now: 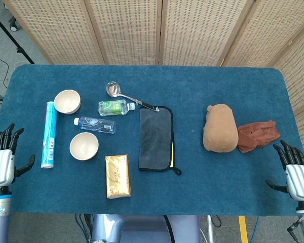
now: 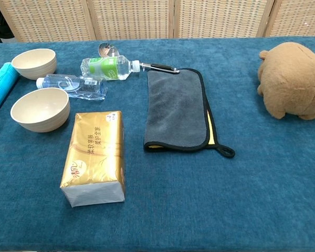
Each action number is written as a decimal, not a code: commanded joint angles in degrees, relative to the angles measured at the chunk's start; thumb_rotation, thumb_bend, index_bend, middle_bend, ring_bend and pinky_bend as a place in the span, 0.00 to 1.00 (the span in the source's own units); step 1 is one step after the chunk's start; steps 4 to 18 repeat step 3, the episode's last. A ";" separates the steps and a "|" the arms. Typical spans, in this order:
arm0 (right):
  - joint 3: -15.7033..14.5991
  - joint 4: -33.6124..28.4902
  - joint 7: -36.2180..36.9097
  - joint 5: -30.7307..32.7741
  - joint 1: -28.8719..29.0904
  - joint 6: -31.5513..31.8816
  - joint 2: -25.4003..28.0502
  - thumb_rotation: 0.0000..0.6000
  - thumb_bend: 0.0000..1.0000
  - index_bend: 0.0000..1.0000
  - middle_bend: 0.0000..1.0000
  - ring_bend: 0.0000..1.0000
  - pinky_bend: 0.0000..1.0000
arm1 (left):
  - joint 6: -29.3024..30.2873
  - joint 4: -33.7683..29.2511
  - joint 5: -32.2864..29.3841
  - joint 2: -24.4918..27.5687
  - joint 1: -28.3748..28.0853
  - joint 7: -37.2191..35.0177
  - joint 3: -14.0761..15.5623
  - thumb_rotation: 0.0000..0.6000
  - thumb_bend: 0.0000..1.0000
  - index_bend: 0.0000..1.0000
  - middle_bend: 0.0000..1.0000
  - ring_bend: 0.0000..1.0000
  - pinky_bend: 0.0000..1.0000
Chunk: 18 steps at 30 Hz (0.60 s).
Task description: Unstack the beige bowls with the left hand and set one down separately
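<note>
Bowls unstacked, both upright on the blue surface (image 1: 202, 202) at its left side: far bowl (image 1: 67, 101) near the back, near bowl (image 1: 84, 146) closer to the front, well apart, with a clear bottle (image 1: 95, 124) lying between them. Left robot hand (image 1: 2, 165) off the left edge of the surface, fingers spread, holding nothing, seen only from the head view and clipped by the frame's left edge. Right robot hand (image 1: 297, 177) likewise empty with fingers apart, at the right front corner, also missing from the chest view. Blue tube (image 1: 48, 134) shown full length from the head, but only as a cut-off end at the left edge of the chest view. Brown cloth (image 1: 257, 135) touching the plush toy (image 1: 220, 128) visible from the head only; plush toy clipped by the right edge in the chest view. Green-labelled bottle (image 1: 114, 107) lying just in front of the ladle (image 1: 125, 95), hiding part of the ladle's bowl in the chest view, while the head view shows the ladle's whole length up to the grey towel (image 1: 155, 139). Yellow strip under the towel's right edge, mostly covered. Gold packet (image 2: 94, 156) in front of the near bowl, its printed writing legible as characters only from the chest view; too small to read from the head.
</note>
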 commanded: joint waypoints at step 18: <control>-0.10 0.25 -0.49 0.15 0.10 -0.36 -0.28 1.00 0.10 0.08 0.00 0.00 0.05 | -1.11 0.26 1.35 -1.15 1.10 -3.51 1.74 1.00 0.34 0.17 0.00 0.00 0.00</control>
